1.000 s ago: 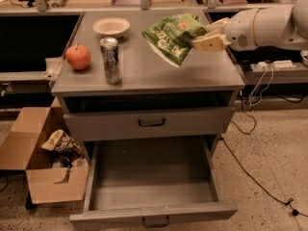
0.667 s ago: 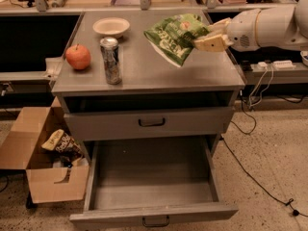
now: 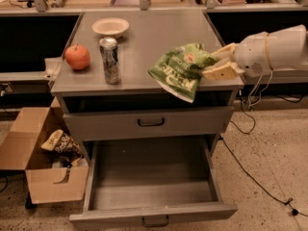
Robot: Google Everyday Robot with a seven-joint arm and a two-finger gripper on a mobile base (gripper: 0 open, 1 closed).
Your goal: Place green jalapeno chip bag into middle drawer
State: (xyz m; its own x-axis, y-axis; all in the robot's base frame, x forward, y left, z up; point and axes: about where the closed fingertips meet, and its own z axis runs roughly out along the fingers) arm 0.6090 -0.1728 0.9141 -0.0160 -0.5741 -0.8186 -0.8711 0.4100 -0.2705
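Grey cabinet top (image 3: 159,37) carried an apple (image 3: 77,57), a soda can (image 3: 110,60) and a bowl (image 3: 110,26). At its front right corner the gripper (image 3: 217,61) pinched the green jalapeno chip bag (image 3: 178,71), which overhung the edge above the pulled-out middle drawer (image 3: 149,177).

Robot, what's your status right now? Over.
Status: gripper at cabinet's right edge, shut on chip bag. Bag overhangs the top's front edge, not yet in the open drawer below. Leftward, can and apple, out of the path.

Countertop (image 3: 159,37) holds apple (image 3: 77,57), can (image 3: 110,60), bowl (image 3: 110,27); claw (image 3: 210,63) at right clasps bag (image 3: 178,69).
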